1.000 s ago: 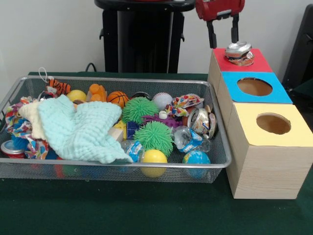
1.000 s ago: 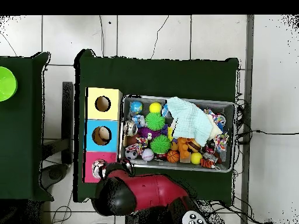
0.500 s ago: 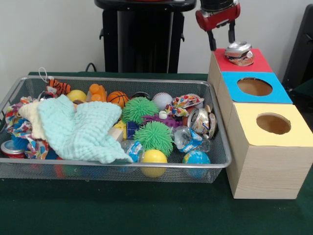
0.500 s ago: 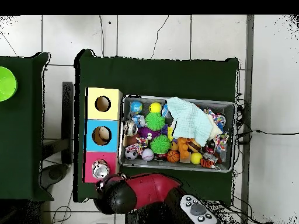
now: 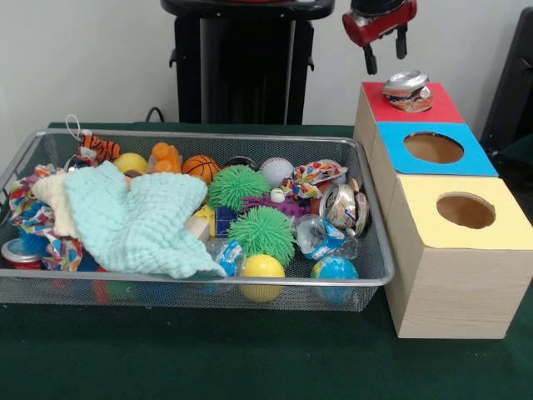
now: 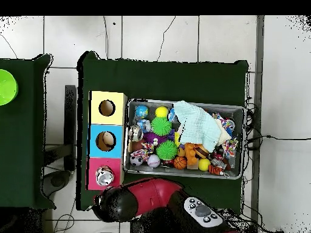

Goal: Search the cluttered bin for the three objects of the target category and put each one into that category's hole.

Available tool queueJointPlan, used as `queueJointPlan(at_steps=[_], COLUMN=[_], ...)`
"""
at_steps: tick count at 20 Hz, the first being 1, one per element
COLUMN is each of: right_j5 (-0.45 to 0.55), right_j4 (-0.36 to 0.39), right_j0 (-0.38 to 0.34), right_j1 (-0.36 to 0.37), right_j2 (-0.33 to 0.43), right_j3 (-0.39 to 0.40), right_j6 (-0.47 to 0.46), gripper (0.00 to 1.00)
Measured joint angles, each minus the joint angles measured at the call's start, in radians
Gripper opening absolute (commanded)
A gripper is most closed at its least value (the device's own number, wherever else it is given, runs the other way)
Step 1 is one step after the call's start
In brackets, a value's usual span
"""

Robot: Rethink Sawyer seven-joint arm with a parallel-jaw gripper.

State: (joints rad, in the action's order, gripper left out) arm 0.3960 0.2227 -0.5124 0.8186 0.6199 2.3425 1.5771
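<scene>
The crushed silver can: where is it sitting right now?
In the front view the crushed silver can rests on the red-topped wooden box, over its hole, right of the wire mesh bin and below the raised gripper.

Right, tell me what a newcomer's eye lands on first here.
Probably the mint cloth draped over the left of the toy-filled bin, with two green spiky balls beside it. Next, the crushed can sitting on the red box, with the open tool above it, clear of it.
</scene>
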Motion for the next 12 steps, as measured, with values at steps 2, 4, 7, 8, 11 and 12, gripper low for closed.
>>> queueJointPlan(at_steps=[2,4,7,8,11,12], right_j5=[0.0,0.0,0.0,0.0,0.0,0.0], right_j4=[0.0,0.0,0.0,0.0,0.001,0.001], right_j0=[-0.008,-0.016,-0.032,-0.034,-0.038,-0.039], right_j1=[0.002,0.007,0.025,0.028,0.039,0.04], right_j2=[0.017,0.035,0.062,0.064,0.069,0.069], right_j3=[0.0,0.0,0.0,0.0,0.0,0.0], right_j6=[0.0,0.0,0.0,0.0,0.0,0.0], gripper=[1.0,1.0,1.0,1.0,1.0,1.0])
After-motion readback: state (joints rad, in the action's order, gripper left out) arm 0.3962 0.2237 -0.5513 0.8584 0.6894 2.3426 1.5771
